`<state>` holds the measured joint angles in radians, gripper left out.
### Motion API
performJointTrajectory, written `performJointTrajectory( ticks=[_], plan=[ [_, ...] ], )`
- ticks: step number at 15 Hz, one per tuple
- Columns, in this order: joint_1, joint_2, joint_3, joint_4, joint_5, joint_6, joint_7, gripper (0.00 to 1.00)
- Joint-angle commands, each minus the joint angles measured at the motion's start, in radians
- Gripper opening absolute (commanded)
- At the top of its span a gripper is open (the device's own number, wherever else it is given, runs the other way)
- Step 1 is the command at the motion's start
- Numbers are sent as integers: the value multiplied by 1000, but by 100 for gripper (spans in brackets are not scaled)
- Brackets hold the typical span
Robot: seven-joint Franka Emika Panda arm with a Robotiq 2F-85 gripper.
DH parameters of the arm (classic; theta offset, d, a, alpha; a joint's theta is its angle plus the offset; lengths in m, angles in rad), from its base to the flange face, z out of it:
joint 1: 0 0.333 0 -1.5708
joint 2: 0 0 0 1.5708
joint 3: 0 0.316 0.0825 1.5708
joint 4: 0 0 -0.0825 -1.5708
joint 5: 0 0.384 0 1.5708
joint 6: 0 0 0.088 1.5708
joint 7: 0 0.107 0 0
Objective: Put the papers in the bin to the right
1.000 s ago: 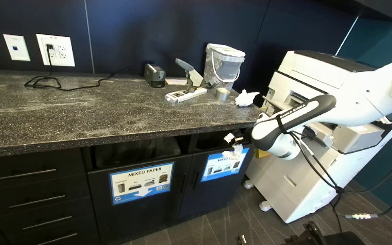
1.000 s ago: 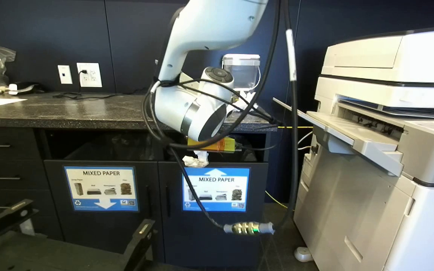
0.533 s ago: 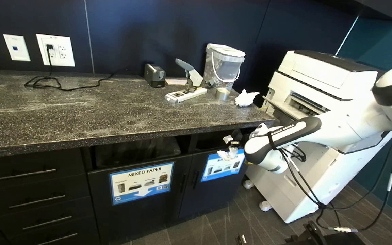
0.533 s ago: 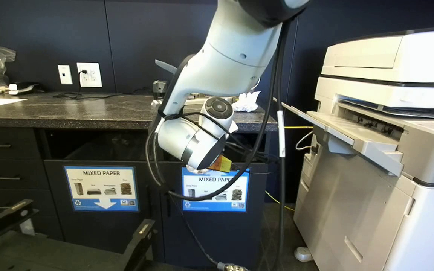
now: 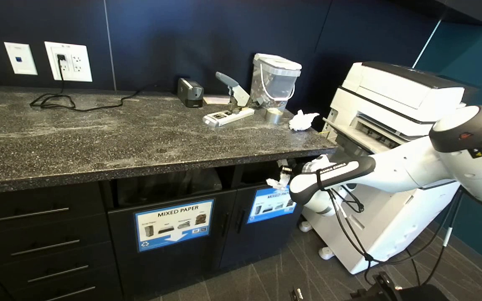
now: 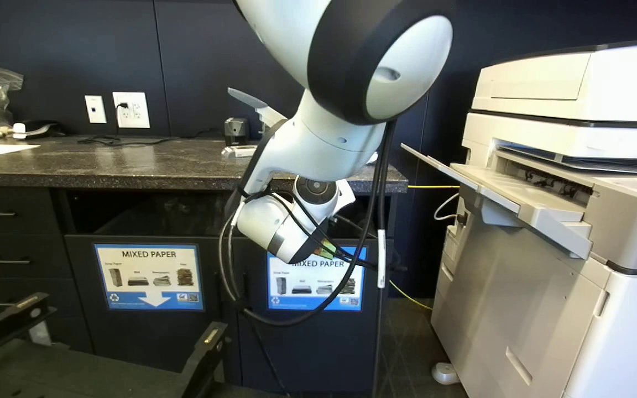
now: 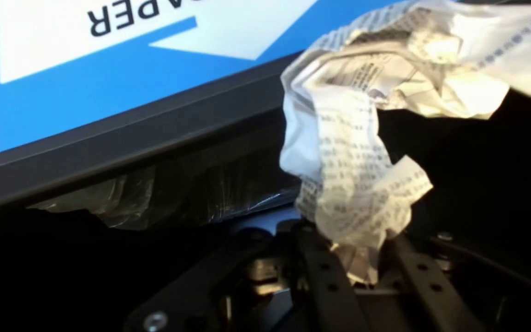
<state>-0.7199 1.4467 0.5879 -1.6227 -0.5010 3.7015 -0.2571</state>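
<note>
The arm point(image 5: 404, 161) has just dipped and the claw point(image 7: 353, 237), clamped on a paper wad point(image 7: 348, 138), has the slot point(image 5: 256, 173) of the bin point(image 5: 262, 238) beside it, so I'd call release near, another wad point(image 5: 302, 121) lying above on the counter point(image 5: 149, 138).

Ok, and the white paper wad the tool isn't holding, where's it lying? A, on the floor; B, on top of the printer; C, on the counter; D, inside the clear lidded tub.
C: in an exterior view the loose white wad lies on the counter, near the end by the printer, while the tool holds other crumpled paper.
</note>
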Motion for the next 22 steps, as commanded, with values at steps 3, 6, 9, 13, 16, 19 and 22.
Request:
performJointTrajectory(
  ticks=[3,6,9,13,16,19,22],
  plan=[
    [34,45,24,103,-14,68,101,17],
    [49,44,17,123,-15,91,172,17],
    [70,42,-14,134,-15,97,242,17],
    [115,41,-79,154,-12,105,352,17],
    [167,41,-143,172,-13,120,431,17],
    [225,41,-199,194,-13,151,498,17],
    [284,40,-249,218,-7,184,557,16]
  ],
)
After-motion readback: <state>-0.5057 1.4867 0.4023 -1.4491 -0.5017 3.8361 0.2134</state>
